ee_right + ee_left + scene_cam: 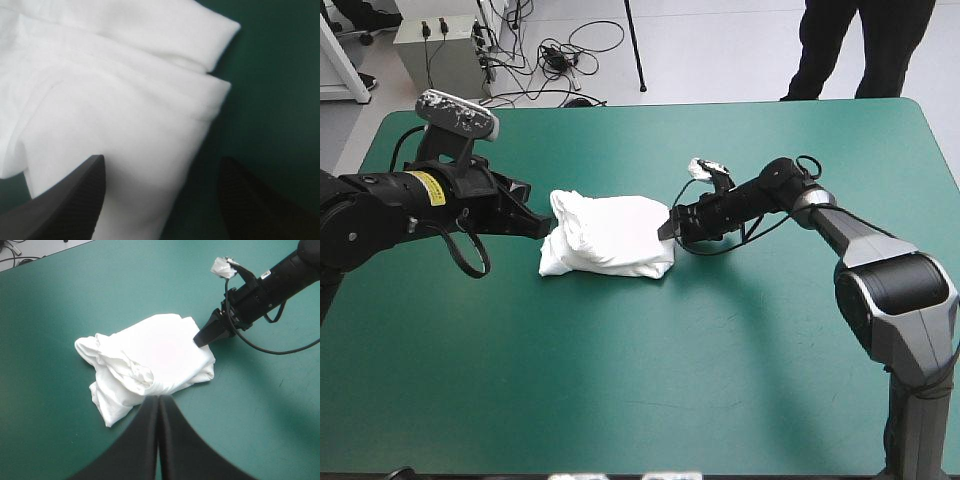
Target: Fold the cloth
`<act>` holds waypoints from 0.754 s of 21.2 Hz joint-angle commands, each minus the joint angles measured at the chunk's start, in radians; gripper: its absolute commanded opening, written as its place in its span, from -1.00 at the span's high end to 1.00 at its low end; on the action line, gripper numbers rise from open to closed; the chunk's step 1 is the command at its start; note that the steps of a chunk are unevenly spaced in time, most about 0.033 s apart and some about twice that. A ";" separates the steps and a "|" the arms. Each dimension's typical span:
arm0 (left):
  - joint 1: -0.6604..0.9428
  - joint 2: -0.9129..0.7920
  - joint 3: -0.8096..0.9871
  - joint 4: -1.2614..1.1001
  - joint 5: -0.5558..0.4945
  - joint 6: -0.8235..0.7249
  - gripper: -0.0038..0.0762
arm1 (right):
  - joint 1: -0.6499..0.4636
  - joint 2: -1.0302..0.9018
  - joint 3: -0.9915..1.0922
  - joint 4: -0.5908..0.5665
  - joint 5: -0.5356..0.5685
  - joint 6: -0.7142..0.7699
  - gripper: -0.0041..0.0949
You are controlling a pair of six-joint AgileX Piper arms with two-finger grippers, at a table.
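White T-shirt (608, 237) lay bundled mid-worktop (620, 380). My left gripper (545, 229), fingers together, stayed high, clear of it; my right gripper (667, 226), fingers apart, straddled its right edge, probably to tidy it.

Clearance around the folded T-shirt (610, 237) at mid-table.
The bundle stands as the obstacle on the teal-green cover (620, 380). The left gripper (547, 229), fingers closed to a point, is high above the table and leaves its left edge free; the right gripper (666, 227), fingers spread, blocks its right edge. The bundle's near and far sides lie open, with bare cover reaching the table edges.
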 commanded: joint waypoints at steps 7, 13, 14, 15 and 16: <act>0.000 -0.024 -0.026 -0.023 0.036 -0.009 0.93 | 0.074 0.006 -0.096 -0.182 0.023 0.086 0.94; 0.000 -0.026 -0.026 -0.034 0.036 -0.011 0.93 | 0.071 -0.091 -0.088 -0.771 0.068 0.370 0.95; 0.000 -0.026 -0.026 -0.042 0.036 -0.011 0.93 | 0.064 -0.116 -0.077 -0.829 0.077 0.392 0.95; 0.000 -0.026 -0.026 -0.050 0.036 -0.011 0.93 | 0.052 -0.142 -0.063 -0.873 0.087 0.405 0.95; 0.000 -0.026 -0.026 -0.053 0.036 -0.011 0.93 | 0.034 -0.163 -0.049 -0.897 0.100 0.414 0.95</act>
